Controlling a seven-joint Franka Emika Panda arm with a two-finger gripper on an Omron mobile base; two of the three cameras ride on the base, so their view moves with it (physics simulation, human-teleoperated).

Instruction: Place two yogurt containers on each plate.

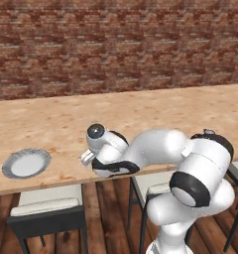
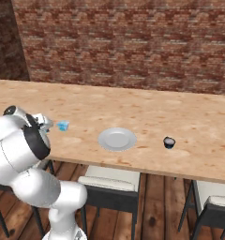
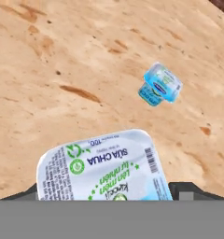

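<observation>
Hand view: yogurt container (image 3: pixel 104 170) shows white green-printed lid

Table (image 1: pixel 141 114) matt mottled wood; yogurt containers (image 3: pixel 161 85) glossy plastic, printed lids.

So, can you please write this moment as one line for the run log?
phase: picking first yogurt | hand: closed around yogurt tub | second tub: on table, beyond | plate: no tubs on it

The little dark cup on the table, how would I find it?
Look at the long wooden table before the brick wall. Right of the grey-rimmed plate sits the dark cup, alone. It is nearly black with a pale top, unlike the light-blue yogurt tub left of the plate.
</observation>
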